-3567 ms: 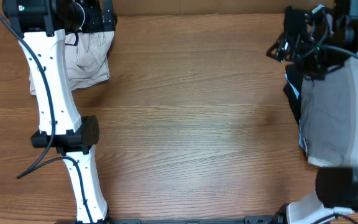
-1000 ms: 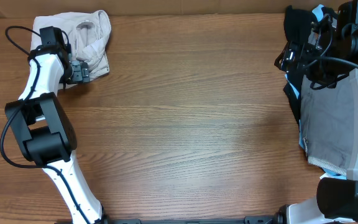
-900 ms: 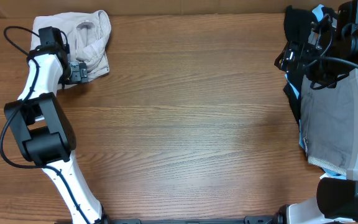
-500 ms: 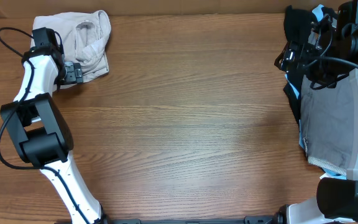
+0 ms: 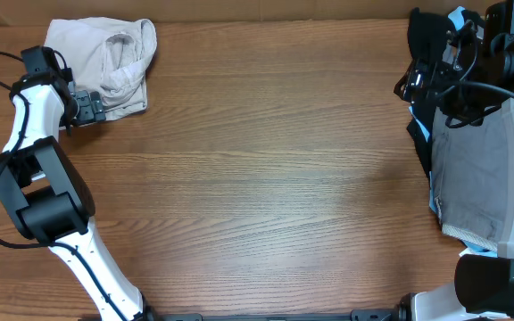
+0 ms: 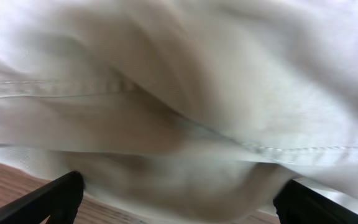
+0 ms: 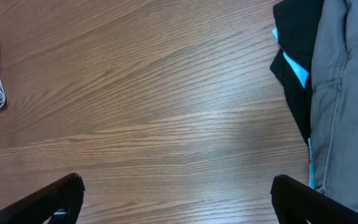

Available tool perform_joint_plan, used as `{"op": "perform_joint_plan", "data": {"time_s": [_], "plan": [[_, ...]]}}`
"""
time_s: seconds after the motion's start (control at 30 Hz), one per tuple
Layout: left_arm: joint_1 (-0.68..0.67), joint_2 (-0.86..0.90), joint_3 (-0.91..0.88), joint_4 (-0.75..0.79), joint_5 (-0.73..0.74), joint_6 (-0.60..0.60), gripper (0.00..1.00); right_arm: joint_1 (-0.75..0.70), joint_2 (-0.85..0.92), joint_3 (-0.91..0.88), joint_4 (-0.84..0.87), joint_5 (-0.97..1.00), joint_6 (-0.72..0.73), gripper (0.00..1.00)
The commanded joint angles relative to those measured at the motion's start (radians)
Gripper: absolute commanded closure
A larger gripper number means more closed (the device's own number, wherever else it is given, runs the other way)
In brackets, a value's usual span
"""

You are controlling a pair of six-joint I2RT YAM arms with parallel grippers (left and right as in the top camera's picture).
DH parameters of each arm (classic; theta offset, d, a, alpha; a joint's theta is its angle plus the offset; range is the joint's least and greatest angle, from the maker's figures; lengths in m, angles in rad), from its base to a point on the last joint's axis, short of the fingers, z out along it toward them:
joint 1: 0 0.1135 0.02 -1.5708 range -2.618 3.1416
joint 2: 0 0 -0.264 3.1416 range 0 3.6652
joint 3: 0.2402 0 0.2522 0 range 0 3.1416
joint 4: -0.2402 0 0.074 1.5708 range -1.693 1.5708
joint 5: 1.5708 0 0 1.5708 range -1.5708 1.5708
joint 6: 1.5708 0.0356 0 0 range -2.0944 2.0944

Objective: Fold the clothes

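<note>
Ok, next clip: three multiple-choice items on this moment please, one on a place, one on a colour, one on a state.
1. Where does the grey garment lie in the overhead view?
A. the middle
B. top left corner
C. right edge

2. What colour are the shorts?
A. light beige
B. blue
C. red

3. How is the right gripper?
A. shut on the shorts
B. open, holding nothing
C. shut, holding nothing

Key:
1 C: it lies along the table's right edge, over a black garment.
2 A: the bunched cloth at the top left is pale beige.
3 B: its fingers stand wide apart over bare wood.
</note>
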Motion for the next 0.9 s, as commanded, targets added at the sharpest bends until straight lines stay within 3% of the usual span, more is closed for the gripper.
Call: {"op": "perform_joint_plan", "data": {"time_s": [0.0,0.3,0.57,0.87], "plan": [[-0.026,-0.002,-0.003,-0.004,0.046,-0.007,0.0,-0.001,-0.003,-0.001,0.01,0.011,-0.004,0.0],[-0.102,-0.104,0.074,-0.154,0.106,-0.008,0.0,-0.001,-0.023,0.023,0.061,0.011,-0.004,0.0],[-0.178,-0.323,0.145,-0.321,0.106,-0.038,0.0,-0.001,-0.103,0.146,-0.008,0.026,-0.018,0.0],[-0.223,-0.481,0.145,-0.349,0.107,-0.052,0.0,-0.001,-0.245,0.209,-0.111,0.037,-0.038,0.0]]}}
